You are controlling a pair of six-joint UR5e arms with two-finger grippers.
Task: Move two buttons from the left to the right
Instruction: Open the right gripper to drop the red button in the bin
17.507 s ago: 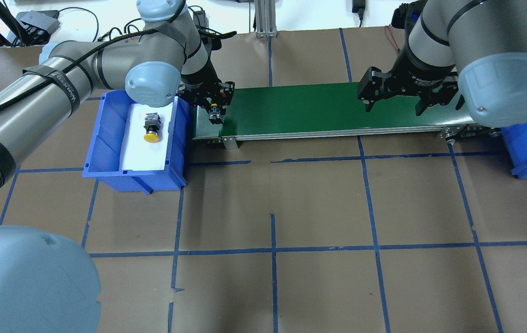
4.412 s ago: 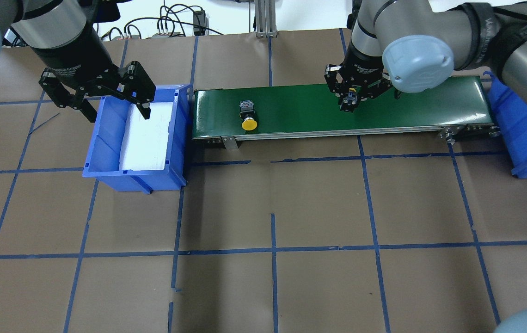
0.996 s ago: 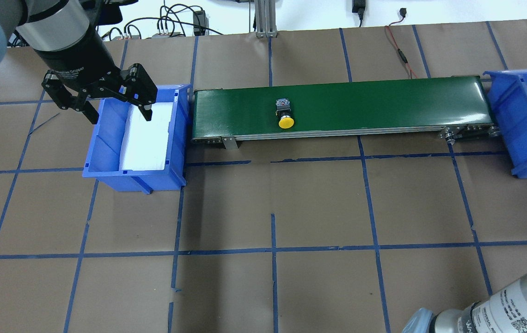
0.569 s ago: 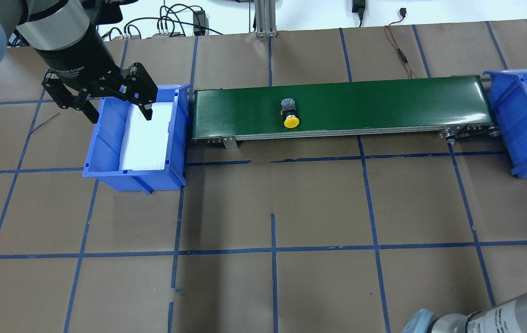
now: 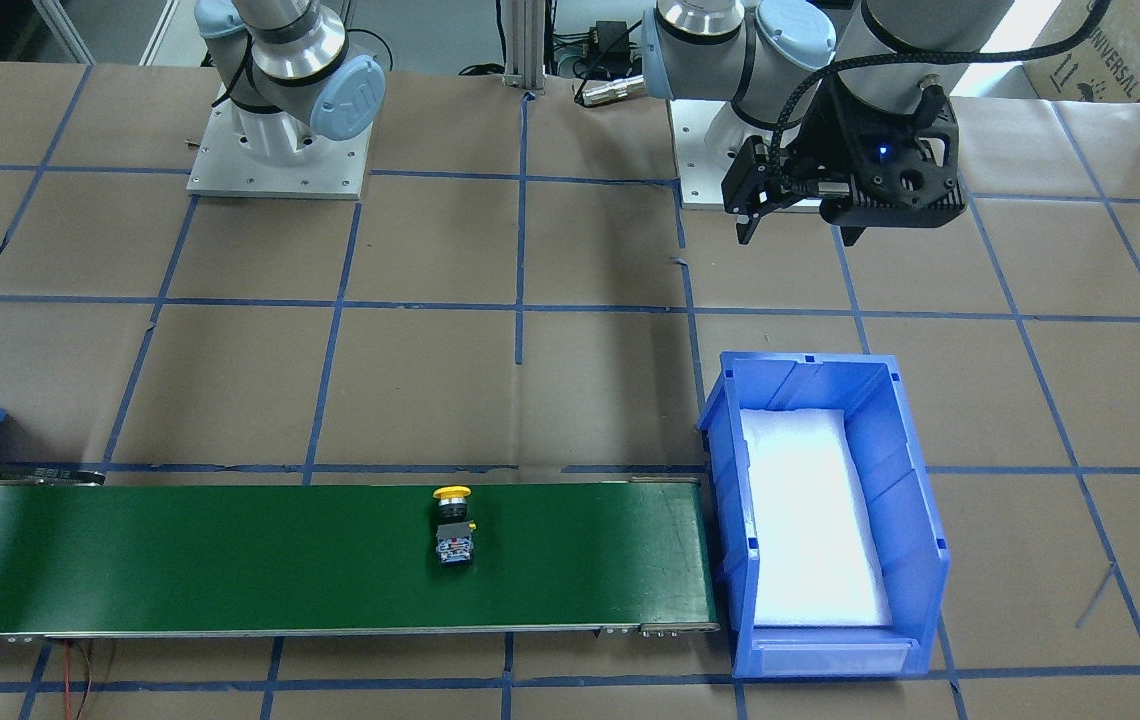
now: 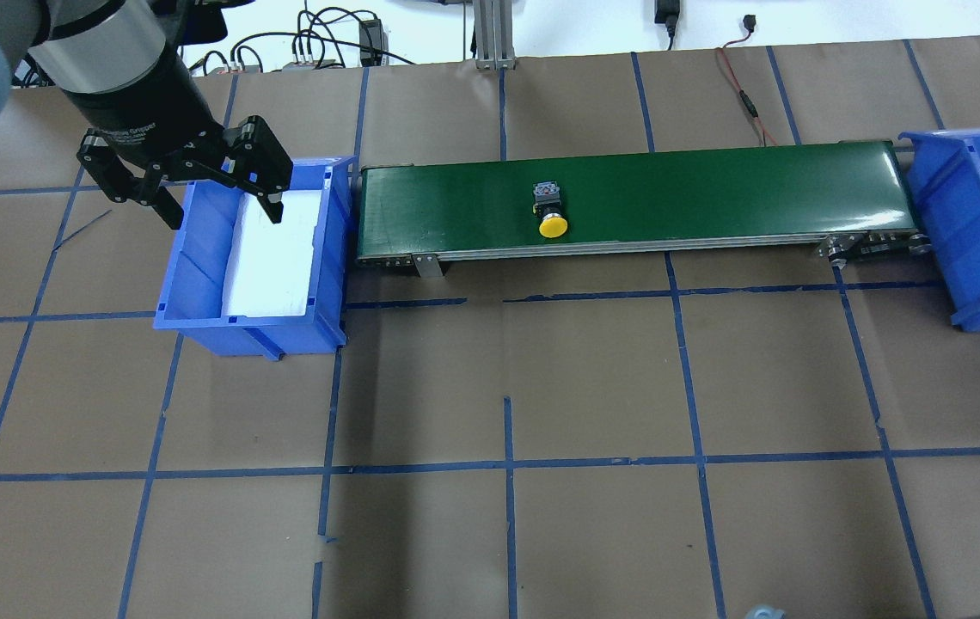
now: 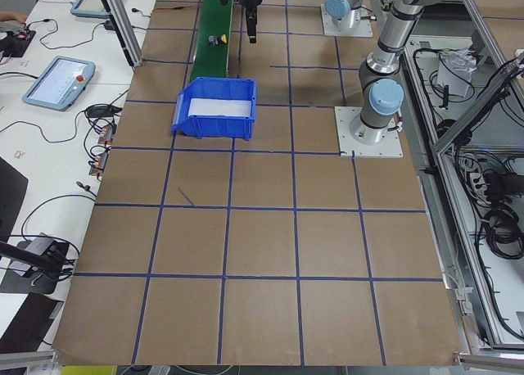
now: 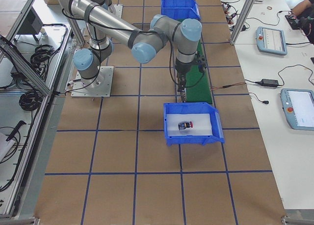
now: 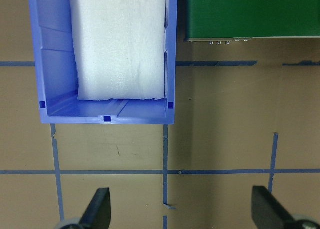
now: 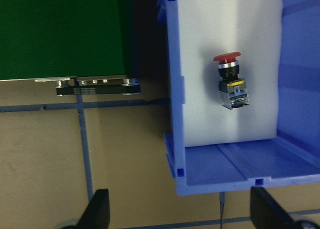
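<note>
Over the counter [image 6: 542, 387], on the near side of the left bin [image 6: 198, 284]: the left tool [image 6: 222, 213], raised well clear of the bin, fingers [image 9: 100, 209] spread wide, nothing between them. From its wrist view, only brown counter directly beneath, the bin's near end wall farther ahead.

Inside the left bin, a white left pad [image 6: 271, 258] across the floor.

Immediately right of that bin, along the far part of the counter: a long green belt [image 6: 713, 189], stretching left to right up to the right bin [image 10: 172, 104].

On the belt, left of its middle and close to its near edge: the yellow button [image 6: 552, 217], on its side, cap toward the near edge, contact block toward the far edge. Well apart from both tools, touched by neither.

In the right bin, on the white right pad [image 10: 225, 29]: the red button [image 10: 230, 81], likewise on its side, cap apparently toward the far side, block toward the bin's near end. Roughly mid-pad, clear of the bin walls.

Up above the right bin's area: the right tool [image 10: 181, 211], fingers far apart, holding nothing. Exact spot hard to judge, with only a black sliver showing at the right edge of the overhead view; probably by the bin's near left corner, going by the wrist view. Red button well below, not in contact.
</note>
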